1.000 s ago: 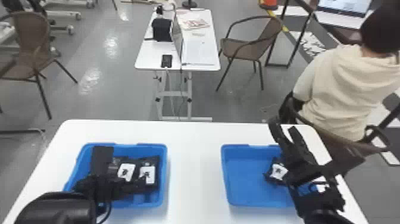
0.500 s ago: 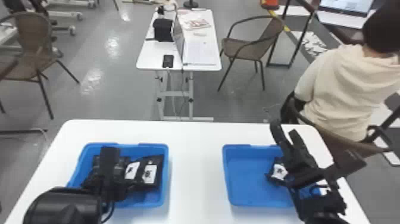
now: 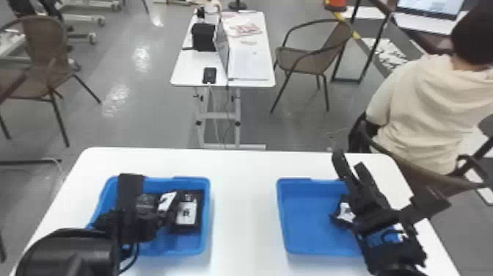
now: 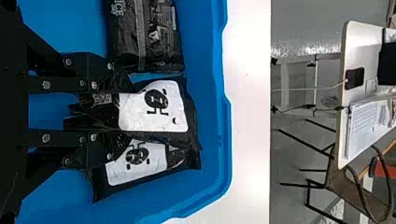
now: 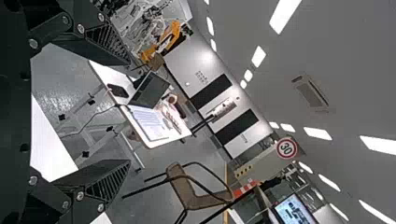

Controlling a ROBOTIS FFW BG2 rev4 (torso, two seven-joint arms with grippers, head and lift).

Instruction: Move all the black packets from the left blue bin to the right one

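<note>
- Left claw [image 3: 152, 216] is down inside the left blue bin [image 3: 206, 220], pinching a labelled black packet [image 4: 154, 107] between its two flat fingers (the wrapper looks crumpled where they squeeze it).
- To the right of that one lies another packet [image 4: 135, 163], partly covered by the claw and the pinched packet, with its white label showing too.
- On the left side, near the far wall of the same bin, a third packet [image 4: 144, 37] lies with a long seam running down it (darker than its neighbours, with small print).
- Right claw [image 3: 350, 161] hangs raised over the right-hand side of the right blue bin [image 3: 308, 220], its two fingers spread wide apart (the room behind shows through the gap).
- Inside that right bin, a black packet [image 3: 344, 213] with a white label lies towards the right, partly hidden by the right arm [image 3: 392, 238].
- Both bins stand on the white surface [image 3: 244, 205], well apart, with a bare strip between them.
- Beyond it is a smaller white desk [image 3: 198, 60] carrying an open laptop [image 3: 221, 47] (papers beside it), and a brown chair [image 3: 304, 62] stands near that desk.
</note>
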